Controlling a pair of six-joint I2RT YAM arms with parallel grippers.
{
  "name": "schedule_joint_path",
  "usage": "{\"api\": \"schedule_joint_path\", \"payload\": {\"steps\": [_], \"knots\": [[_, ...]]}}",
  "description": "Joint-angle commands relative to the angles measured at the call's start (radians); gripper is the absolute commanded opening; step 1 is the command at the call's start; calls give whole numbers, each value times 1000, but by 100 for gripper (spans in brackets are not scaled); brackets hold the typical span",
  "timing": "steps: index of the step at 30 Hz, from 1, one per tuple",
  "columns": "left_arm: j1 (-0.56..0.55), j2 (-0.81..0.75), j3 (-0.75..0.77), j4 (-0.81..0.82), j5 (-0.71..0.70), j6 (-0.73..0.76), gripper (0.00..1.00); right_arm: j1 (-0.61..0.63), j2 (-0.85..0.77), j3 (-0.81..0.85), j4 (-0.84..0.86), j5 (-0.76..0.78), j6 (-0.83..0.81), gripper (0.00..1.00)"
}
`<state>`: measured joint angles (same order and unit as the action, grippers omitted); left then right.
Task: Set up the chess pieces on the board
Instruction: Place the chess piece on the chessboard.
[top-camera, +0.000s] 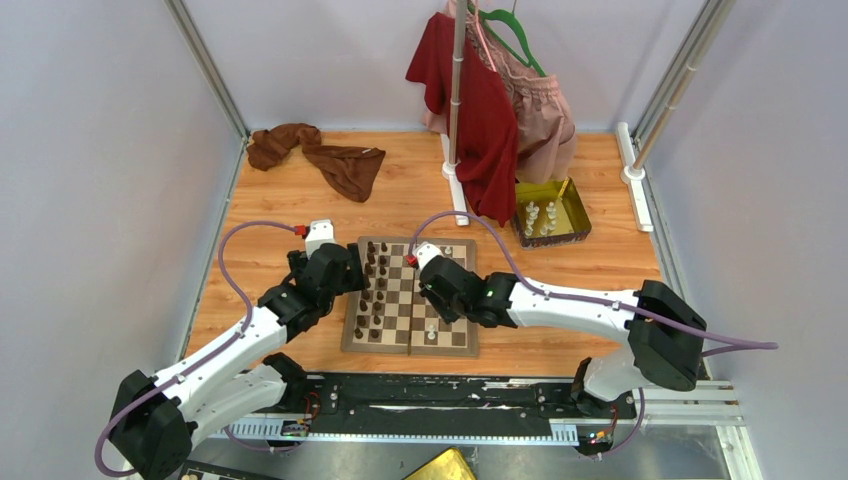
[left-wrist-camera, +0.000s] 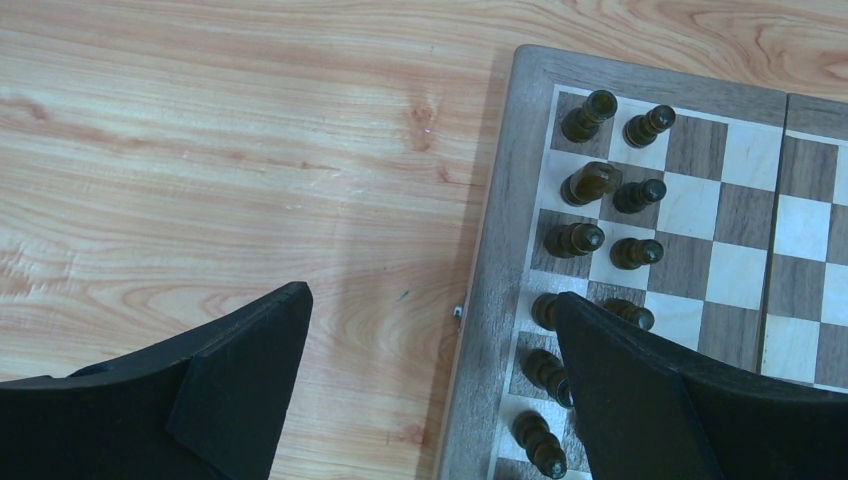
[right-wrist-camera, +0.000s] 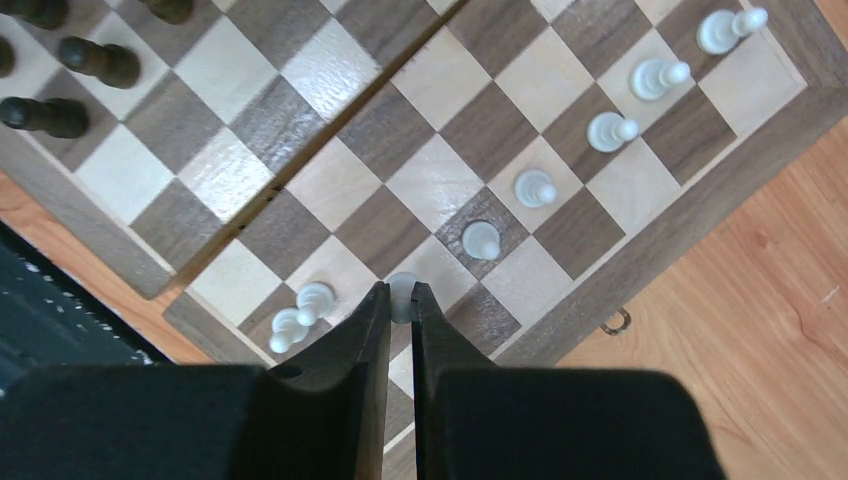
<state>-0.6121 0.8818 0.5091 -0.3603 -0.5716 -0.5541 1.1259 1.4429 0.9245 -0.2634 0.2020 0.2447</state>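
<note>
The wooden checkered board (top-camera: 402, 343) lies in front of both arms. Dark brown pieces (top-camera: 378, 285) fill its left two columns; they also show in the left wrist view (left-wrist-camera: 583, 238). My left gripper (left-wrist-camera: 430, 340) is open and empty over the board's left border (left-wrist-camera: 498, 250). My right gripper (right-wrist-camera: 401, 298) is shut on a cream-white piece (right-wrist-camera: 402, 290) just above the board (right-wrist-camera: 640, 240). Several white pieces (right-wrist-camera: 536, 188) stand in a row along the right side, and two more white pieces (right-wrist-camera: 300, 315) stand near the corner.
A gold tray (top-camera: 572, 236) with several white pieces (top-camera: 540, 218) sits at the back right. A garment rack pole (top-camera: 457, 100) with red and pink clothes stands behind the board. A brown cloth (top-camera: 330, 155) lies at the back left.
</note>
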Motion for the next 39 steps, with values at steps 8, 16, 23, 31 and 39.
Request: {"api": "schedule_joint_path", "payload": {"steps": [8,16,23,31,39], "knots": [[-9,2,-17,40,-14,-15,100,-50,-13,-71,24,0,35,0],[-8,19,-20,51,-14,-14,100,-63,6,-76,48,-31,36,0],[-8,28,-20,54,-12,-15,100,-64,30,-70,57,-51,36,0],[-8,29,-20,56,-14,-16,100,-67,47,-75,64,-59,38,0],[-8,35,-18,58,-14,-17,100,-71,49,-78,63,-57,39,17]]}}
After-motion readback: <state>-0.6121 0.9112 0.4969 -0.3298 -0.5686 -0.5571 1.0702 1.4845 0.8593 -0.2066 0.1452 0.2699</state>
